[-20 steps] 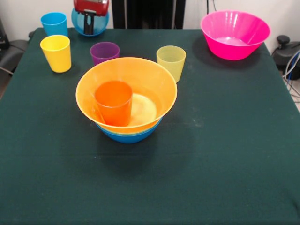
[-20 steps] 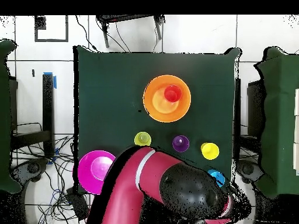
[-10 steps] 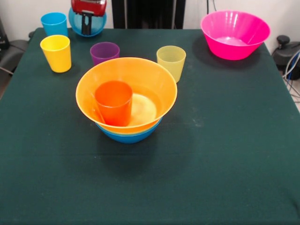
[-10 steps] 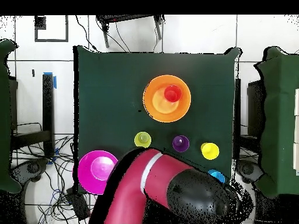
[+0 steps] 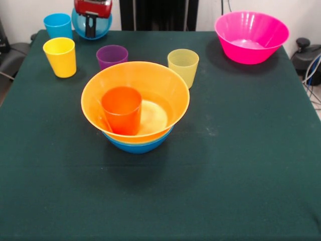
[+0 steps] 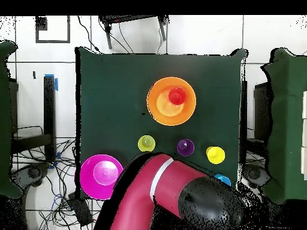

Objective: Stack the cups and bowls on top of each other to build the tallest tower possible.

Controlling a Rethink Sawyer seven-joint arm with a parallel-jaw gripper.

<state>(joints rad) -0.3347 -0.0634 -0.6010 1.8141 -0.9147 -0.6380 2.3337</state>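
The tower stands mid-table: a medium blue bowl (image 5: 135,145) as base, the large orange-yellow bowl (image 5: 168,83) in it, and the orange cup (image 5: 121,108) inside. My gripper (image 5: 91,27) is at the far left edge, shut on the rim of a small blue bowl (image 5: 103,26) that it holds above the table. The blue cup (image 5: 57,25), yellow cup (image 5: 60,56), purple cup (image 5: 111,55) and yellow-green cup (image 5: 183,65) stand upright behind the tower. The large pink bowl (image 5: 251,37) sits at the far right. The green bowl is out of view.
In the overhead view my red arm (image 6: 168,197) covers the table's near edge and hides the gripper and part of the blue cup (image 6: 223,179). Cables and stands lie on the floor around the table (image 6: 108,90).
My gripper has moved slightly to the left with the small blue bowl in it. The tower and the cups have not moved.
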